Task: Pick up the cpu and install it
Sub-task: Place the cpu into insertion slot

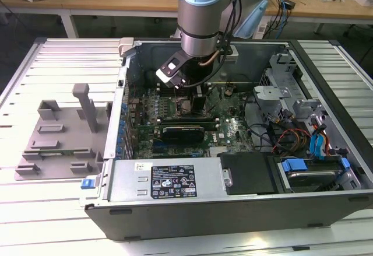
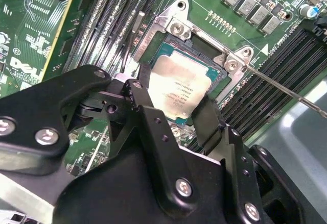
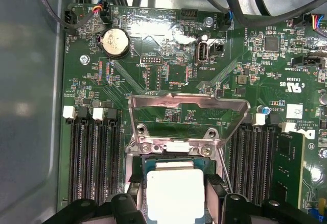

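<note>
While I reach down into the open computer case (image 1: 175, 212) on the slatted table (image 1: 58, 52), my gripper (image 2: 172, 101) is clenched on the cpu (image 2: 179, 81), one black finger (image 2: 139, 95) pressed against one edge of the chip and the other against the opposite edge. In both wrist views the cpu's silvery top faces up and it sits directly over the socket (image 2: 200, 41) on the green circuit board (image 3: 179, 76). Whether it already rests in the socket or hangs just above it, I cannot tell. The socket's metal hold-down frame (image 3: 189, 104) stands swung open, tilted up and away from the chip, and its thin lever rod (image 2: 286, 89) slants out across the board beside it. Rows of black memory slots (image 3: 92, 152) flank the socket on both sides, and a round coin battery (image 3: 113, 42) lies farther along the board, well apart from the chip. In the exterior view my arm (image 1: 201, 17) comes down from above into the middle of the case. A grey plastic fixture (image 1: 58, 145) sits on the table outside the case, toward the exterior view's left.
</note>
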You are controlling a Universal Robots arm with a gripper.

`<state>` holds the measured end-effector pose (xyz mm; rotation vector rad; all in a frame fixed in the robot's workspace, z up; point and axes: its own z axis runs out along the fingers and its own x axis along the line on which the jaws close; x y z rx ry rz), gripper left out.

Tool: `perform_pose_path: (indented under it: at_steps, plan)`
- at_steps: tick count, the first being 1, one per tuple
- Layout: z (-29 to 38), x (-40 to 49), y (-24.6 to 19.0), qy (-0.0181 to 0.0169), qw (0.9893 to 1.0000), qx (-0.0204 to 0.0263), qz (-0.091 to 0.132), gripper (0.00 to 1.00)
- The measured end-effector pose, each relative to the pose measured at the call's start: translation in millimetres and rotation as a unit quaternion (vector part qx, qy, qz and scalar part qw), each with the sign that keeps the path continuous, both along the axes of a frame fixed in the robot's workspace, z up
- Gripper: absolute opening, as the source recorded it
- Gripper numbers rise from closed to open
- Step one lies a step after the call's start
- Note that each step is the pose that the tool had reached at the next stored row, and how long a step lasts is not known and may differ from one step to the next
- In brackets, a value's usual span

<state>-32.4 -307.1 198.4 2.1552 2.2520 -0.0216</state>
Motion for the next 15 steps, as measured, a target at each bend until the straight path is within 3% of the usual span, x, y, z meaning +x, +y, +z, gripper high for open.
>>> perform_pose_path:
  at_steps: [4,15]
  plan:
    - [0.0,0.0,0.0,0.0000,0.9999,0.0000,-0.013,0.60]
    - [0.0,0.0,0.0,0.0000,0.9999,0.0001,-0.016,0.54]
